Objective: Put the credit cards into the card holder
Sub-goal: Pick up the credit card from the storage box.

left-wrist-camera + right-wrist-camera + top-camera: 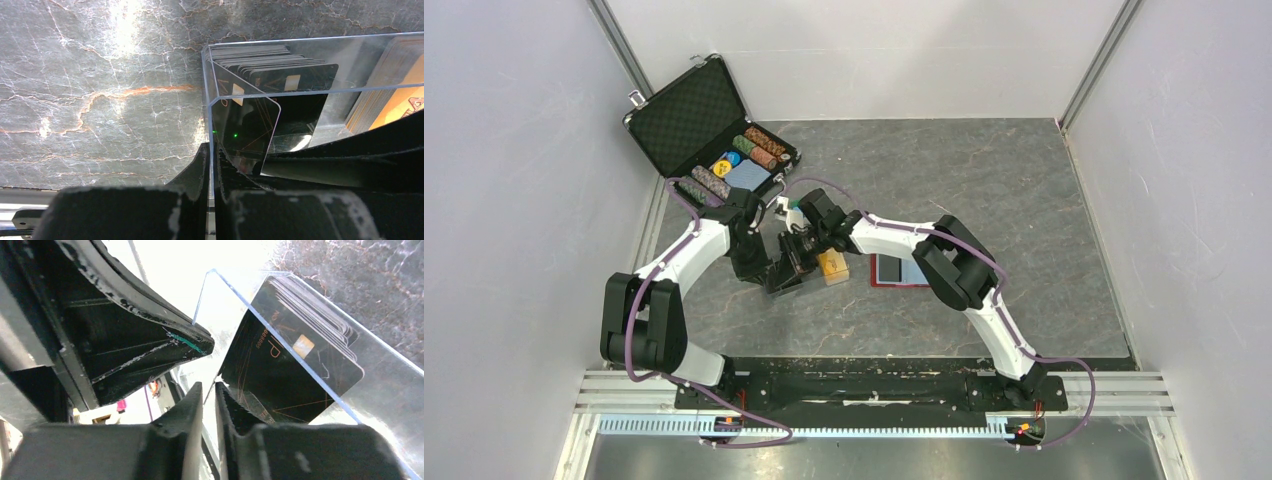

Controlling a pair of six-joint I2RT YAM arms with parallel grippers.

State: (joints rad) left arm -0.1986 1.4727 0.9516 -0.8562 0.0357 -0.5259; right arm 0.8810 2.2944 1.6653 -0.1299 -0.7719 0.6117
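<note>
A grey, marble-patterned tabletop point(1004, 190) with pale veins fills the middle of the overhead view. Plain white walls enclose it: a back wall point(874, 50) across the top of the frame, a left wall point(514, 150) and a right wall point(1194, 150) at the sides. Slim aluminium posts point(619, 45) rise at the two far corners. An aluminium rail point(1124, 392) runs across the lower part of the frame. Seen close up, the stone pattern has an orange vein point(145, 90) at centre left and a bright patch of reflected light point(125, 20) near the top.
</note>
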